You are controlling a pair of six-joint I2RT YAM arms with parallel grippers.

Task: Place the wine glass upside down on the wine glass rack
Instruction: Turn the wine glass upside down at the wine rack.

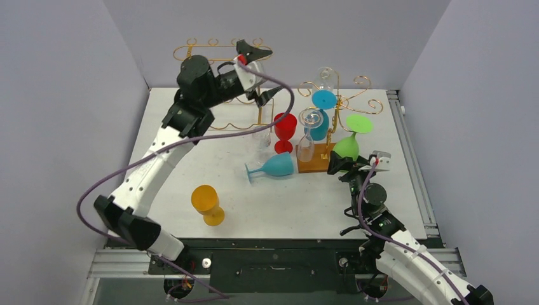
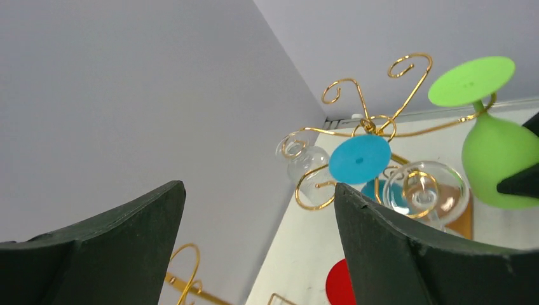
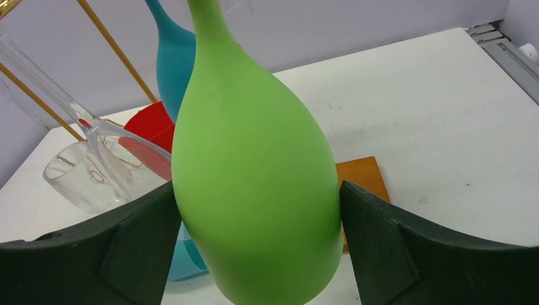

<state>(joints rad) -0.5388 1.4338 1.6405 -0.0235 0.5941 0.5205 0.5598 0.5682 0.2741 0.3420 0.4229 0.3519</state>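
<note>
On the right-hand branch of the gold wire rack [image 1: 330, 130] with a wooden base [image 1: 314, 166], hung foot-up, bowl-down: the lime-green opaque wine glass [image 3: 254, 178]. Flanked on both sides by the dark fingers of the right end effector [image 3: 257, 197], spread wide and right against the bowl; impossible to tell whether clamping or merely alongside. On the same rack, also inverted: a blue opaque wine glass [image 1: 324, 99] at the centre, a clear wine glass [image 1: 325, 76] behind it and a second clear wine glass [image 1: 306, 151] at front-left. Just left of the base, on the white table [image 1: 394, 190]: a red wine glass [image 1: 285, 127] upright and a teal wine glass [image 1: 276, 165] on its side. Nearer the arms, well apart from the rack: an orange-yellow wine glass [image 1: 206, 200]. High at the back left, beside a second gold wire rack [image 1: 213, 44]: the left end effector [image 1: 267, 73], spread open, holding nothing.
</note>
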